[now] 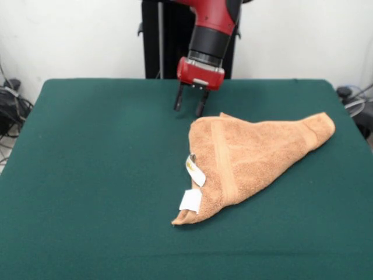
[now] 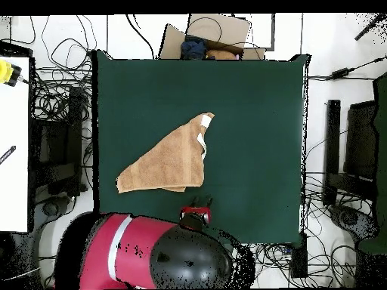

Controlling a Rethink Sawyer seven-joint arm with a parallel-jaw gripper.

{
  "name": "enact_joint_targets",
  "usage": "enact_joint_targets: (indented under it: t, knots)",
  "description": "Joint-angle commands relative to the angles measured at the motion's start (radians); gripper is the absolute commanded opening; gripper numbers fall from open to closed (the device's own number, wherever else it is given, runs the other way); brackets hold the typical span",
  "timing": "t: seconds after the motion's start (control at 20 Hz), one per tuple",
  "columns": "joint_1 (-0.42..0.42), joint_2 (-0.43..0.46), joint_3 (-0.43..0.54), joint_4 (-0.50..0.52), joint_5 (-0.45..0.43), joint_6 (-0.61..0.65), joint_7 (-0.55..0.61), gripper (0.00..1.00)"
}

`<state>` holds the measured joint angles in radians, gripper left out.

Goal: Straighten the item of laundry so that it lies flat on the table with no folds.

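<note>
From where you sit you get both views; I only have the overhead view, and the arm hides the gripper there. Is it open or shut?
Observer: Open. The front view shows the gripper with nothing between its two fingers.
Operator: Is it touching the towel?
Observer: No. It hangs beside the towel's far edge, not on it.
Operator: I can see white tags at the towel's tip. How do they lie?
Observer: One tag curls upward off the cloth. The other tag lies flat near the pointed corner.
</note>
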<state>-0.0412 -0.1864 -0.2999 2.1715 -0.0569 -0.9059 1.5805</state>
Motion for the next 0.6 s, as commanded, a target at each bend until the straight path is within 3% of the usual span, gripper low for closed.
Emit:
enact_joint_targets:
  t: [0.05,0.25,0.6]
  knots:
    - [0.039,0.066,0.046,-0.124,0.099,-0.066,0.189,1.0]
    - [0.062,0.085,0.057,-0.131,0.129,-0.071,0.191,1.0]
    - [0.207,0.057,0.051,-0.046,0.321,-0.102,0.216,1.0]
